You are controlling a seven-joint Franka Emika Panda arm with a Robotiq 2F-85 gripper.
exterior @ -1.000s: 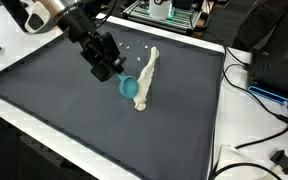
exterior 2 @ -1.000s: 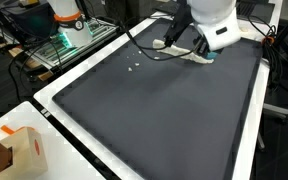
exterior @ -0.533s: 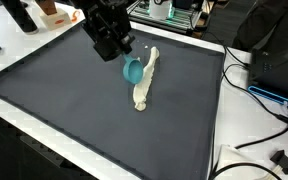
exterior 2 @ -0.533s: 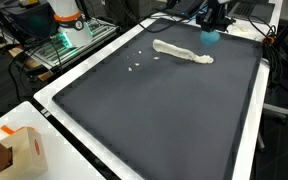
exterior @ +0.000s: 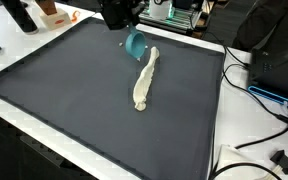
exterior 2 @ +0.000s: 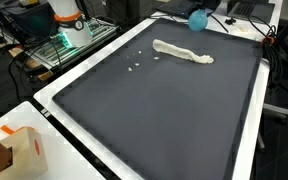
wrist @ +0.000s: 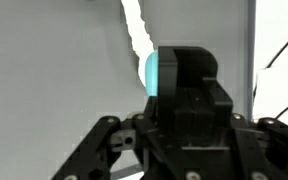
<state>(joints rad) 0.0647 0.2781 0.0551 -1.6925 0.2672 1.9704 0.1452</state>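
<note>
Claw (exterior: 127, 28) tight around a teal cup (exterior: 136, 44), aloft at twelve o'clock from the white rag (exterior: 144, 80) on the dark mat (exterior: 64, 100).

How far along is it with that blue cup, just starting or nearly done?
Done: the blue cup is off the dark mat and in the air. In hand: the tool is clamped on it, near the mat's far edge. Left, I'd guess: setting it down, since it rests on nothing yet. The cream cloth lies untouched on the mat.
</note>
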